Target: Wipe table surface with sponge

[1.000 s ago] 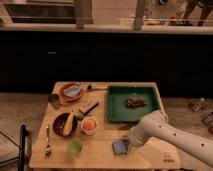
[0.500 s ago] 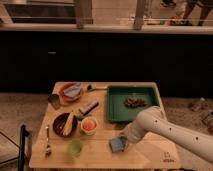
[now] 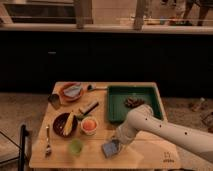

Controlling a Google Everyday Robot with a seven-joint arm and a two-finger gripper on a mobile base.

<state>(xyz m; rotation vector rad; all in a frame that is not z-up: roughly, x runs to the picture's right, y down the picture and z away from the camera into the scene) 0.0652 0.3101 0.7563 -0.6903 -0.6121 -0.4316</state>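
Sponge (image 3: 110, 148): one, blue-grey, lying flat on the table (image 3: 90, 159) at lower centre of the frame, near the front edge, just right of the green cup (image 3: 76, 146).

Gripper (image 3: 119, 139): one, sitting at the sponge's upper right corner, at the end of the white arm (image 3: 165, 131) coming in from the lower right. Whether it is clamped on the sponge or only pressing on it cannot be told.

Change: over the last second the sponge is sliding a little to the left along the front strip of the table, and the arm is swinging left with it. Judgement: a wiping stroke is under way across the bare front strip, with most of the surface not yet covered and the green cup standing next in the path.

Other items, counted:
- Green tray (image 3: 113, 105): one, upper right of the table, holding one clump of brown scraps (image 3: 133, 102).
- Orange plate (image 3: 64, 92): one, upper left, carrying one grey item (image 3: 74, 90).
- Dark bowl (image 3: 60, 125): one, left of centre, with one yellow piece (image 3: 69, 123) leaning in it.
- Orange cup (image 3: 89, 124): one, just right of the bowl.
- Small dark cup (image 3: 54, 100): one, at the left edge.
- Dark bar (image 3: 89, 106): one, centre.
- Spoon (image 3: 95, 88): one, at the back edge.
- Fork (image 3: 48, 141): one, lower left.
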